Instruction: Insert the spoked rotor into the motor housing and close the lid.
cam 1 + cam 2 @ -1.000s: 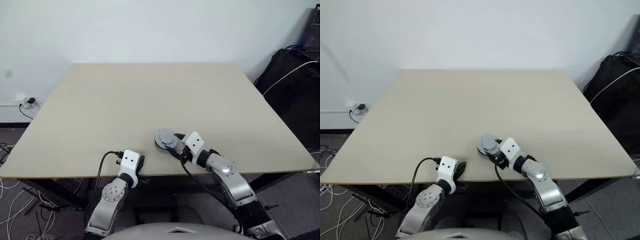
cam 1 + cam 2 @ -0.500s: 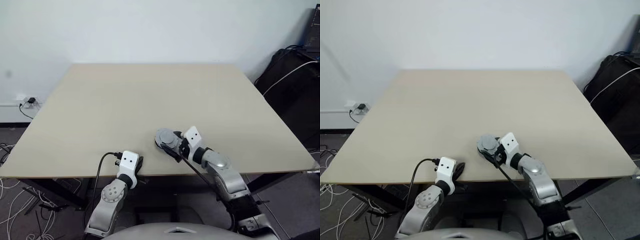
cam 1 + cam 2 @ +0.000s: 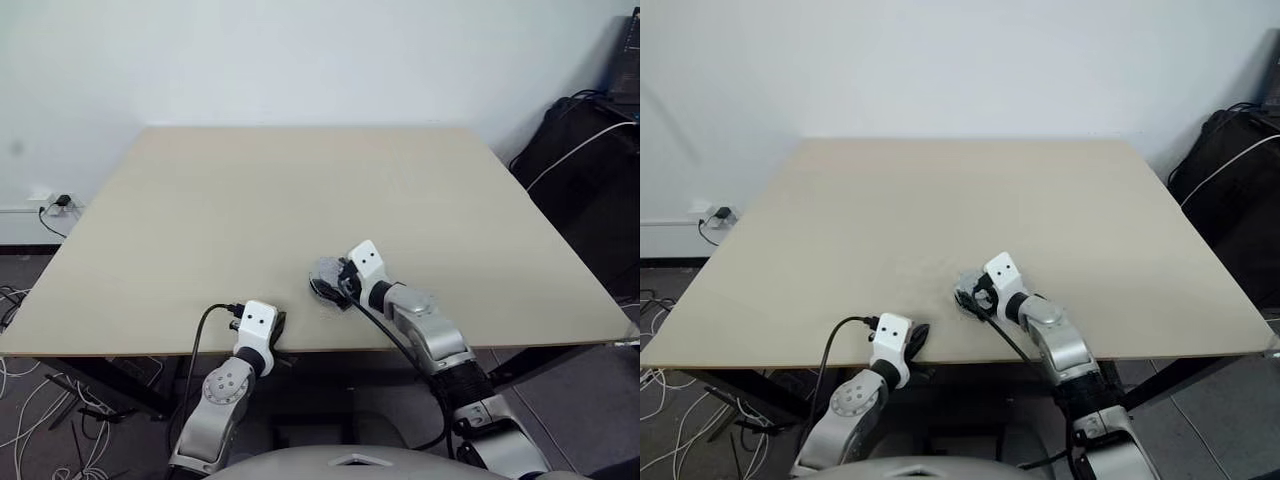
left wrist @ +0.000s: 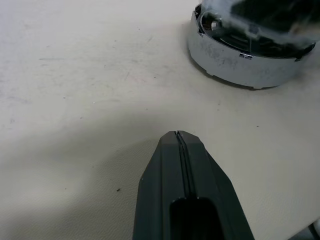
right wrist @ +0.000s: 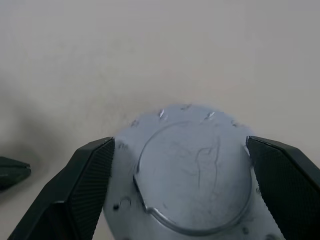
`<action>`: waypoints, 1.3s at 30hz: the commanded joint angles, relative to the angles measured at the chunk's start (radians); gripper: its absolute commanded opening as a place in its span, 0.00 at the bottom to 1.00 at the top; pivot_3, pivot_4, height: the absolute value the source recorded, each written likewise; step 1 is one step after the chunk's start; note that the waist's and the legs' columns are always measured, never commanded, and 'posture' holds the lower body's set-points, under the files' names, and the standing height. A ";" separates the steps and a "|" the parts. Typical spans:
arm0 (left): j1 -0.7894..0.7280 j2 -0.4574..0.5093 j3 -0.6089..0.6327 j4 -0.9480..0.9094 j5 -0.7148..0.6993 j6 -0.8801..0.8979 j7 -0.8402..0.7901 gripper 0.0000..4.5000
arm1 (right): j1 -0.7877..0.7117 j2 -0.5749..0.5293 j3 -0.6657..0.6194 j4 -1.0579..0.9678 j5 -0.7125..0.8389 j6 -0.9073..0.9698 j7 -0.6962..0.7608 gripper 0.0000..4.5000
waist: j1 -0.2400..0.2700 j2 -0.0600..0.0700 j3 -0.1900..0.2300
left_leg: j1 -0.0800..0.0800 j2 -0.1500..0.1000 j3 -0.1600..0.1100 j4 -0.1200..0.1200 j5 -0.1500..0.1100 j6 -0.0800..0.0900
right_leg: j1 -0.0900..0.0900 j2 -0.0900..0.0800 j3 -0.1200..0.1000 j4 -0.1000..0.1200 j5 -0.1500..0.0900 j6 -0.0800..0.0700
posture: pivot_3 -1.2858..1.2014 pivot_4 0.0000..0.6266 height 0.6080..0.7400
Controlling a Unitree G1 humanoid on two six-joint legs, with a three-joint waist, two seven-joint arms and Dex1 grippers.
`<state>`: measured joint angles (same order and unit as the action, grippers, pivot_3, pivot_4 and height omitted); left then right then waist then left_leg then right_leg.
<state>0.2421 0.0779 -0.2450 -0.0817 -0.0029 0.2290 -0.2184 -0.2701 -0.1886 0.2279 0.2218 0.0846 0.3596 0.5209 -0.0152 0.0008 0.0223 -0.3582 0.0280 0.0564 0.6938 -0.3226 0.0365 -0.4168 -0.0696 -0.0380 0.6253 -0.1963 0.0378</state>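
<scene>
The lid (image 5: 195,180) lies on the motor housing near the table's front edge, smooth silver face with a raised middle upward. From the side the housing reads as a low silver round body (image 4: 245,55). My right gripper (image 5: 181,141) is open and reaches over it, one black finger (image 5: 85,185) on each side of its rim. The same gripper (image 3: 332,280) covers most of the lid (image 3: 320,272) in the head views. My left gripper (image 4: 177,135) is shut and empty, resting low at the table's front edge (image 3: 278,328), apart from the lid. The spoked rotor is hidden; the motor housing shows under the lid.
The table's front edge runs right at the left gripper and behind the right one. Dark bags and cables (image 3: 590,150) stand off the right side. A wall socket (image 3: 60,203) and loose cables are at the floor on the left.
My right gripper has pushed forward and down over the lid, so its fingers now flank it instead of standing behind it. The left gripper has kept still.
</scene>
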 commanded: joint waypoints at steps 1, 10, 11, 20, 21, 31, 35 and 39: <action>-0.008 -0.008 0.004 -0.015 -0.005 -0.025 0.004 0.00 | -0.030 0.002 -0.001 0.021 -0.009 0.004 0.006 1.00 | 0.000 0.000 0.000 | 0.000 0.000 0.000 0.000 0.000 0.000 | 0.000 0.000 0.000 0.000 0.000 0.000 | 0.52 0.00 1.00; -0.002 -0.008 0.004 -0.020 -0.005 -0.026 0.005 0.00 | -0.015 0.001 -0.013 0.009 -0.010 0.022 -0.001 0.72 | -0.003 0.001 -0.001 | 0.001 0.000 0.000 0.000 0.000 0.000 | 0.001 0.000 0.000 0.000 0.000 0.000 | 0.52 0.00 1.00; -0.001 -0.008 0.004 -0.020 -0.005 -0.026 0.004 0.00 | -0.012 0.000 -0.017 -0.002 -0.006 0.026 0.001 0.72 | -0.003 0.001 -0.001 | 0.001 0.000 0.000 0.000 0.000 0.000 | 0.001 0.000 0.000 0.000 0.000 0.000 | 0.52 0.00 1.00; -0.004 -0.009 -0.003 -0.020 -0.003 -0.023 0.000 0.00 | -0.009 -0.003 -0.006 -0.042 -0.012 0.062 0.000 0.72 | -0.003 0.001 -0.001 | 0.000 0.000 0.000 0.000 0.000 0.000 | 0.000 0.000 0.000 0.000 0.000 0.000 | 0.52 0.00 1.00; -0.004 -0.010 -0.003 -0.020 -0.003 -0.023 0.000 0.00 | -0.009 0.003 -0.006 -0.044 -0.011 0.064 -0.004 0.72 | -0.003 0.001 -0.001 | 0.000 0.000 0.000 0.000 0.000 0.000 | 0.000 0.000 0.000 0.000 0.000 0.000 | 0.52 0.00 1.00; 0.006 -0.013 -0.003 -0.029 -0.003 -0.021 0.007 0.00 | -0.007 0.042 -0.035 -0.013 -0.003 -0.020 -0.021 0.72 | -0.009 0.002 -0.001 | 0.000 0.000 0.000 0.000 0.000 0.000 | 0.000 0.000 0.000 0.000 0.000 0.000 | 0.52 0.00 1.00; 0.006 -0.012 -0.001 -0.026 -0.004 -0.023 0.007 0.00 | -0.011 0.042 -0.027 0.002 -0.022 -0.014 -0.032 0.72 | -0.009 0.002 -0.001 | 0.000 0.000 0.000 0.000 0.000 0.000 | 0.000 0.000 0.000 0.000 0.000 0.000 | 0.52 0.00 1.00; 0.003 -0.011 0.000 -0.018 -0.003 -0.027 0.006 0.00 | -0.018 0.042 -0.007 0.002 -0.050 0.021 -0.048 0.72 | -0.009 0.002 -0.001 | 0.000 0.000 0.000 0.000 0.000 0.000 | 0.000 0.000 0.000 0.000 0.000 0.000 | 0.52 0.00 1.00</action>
<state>0.2559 0.0743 -0.2454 -0.0817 -0.0028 0.2270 -0.2138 -0.2653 -0.1502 0.2146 0.2346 0.0451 0.3757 0.4800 -0.0244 0.0027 0.0216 -0.3580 0.0282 0.0562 0.6938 -0.3227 0.0365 -0.4168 -0.0696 -0.0380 0.6254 -0.1964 0.0378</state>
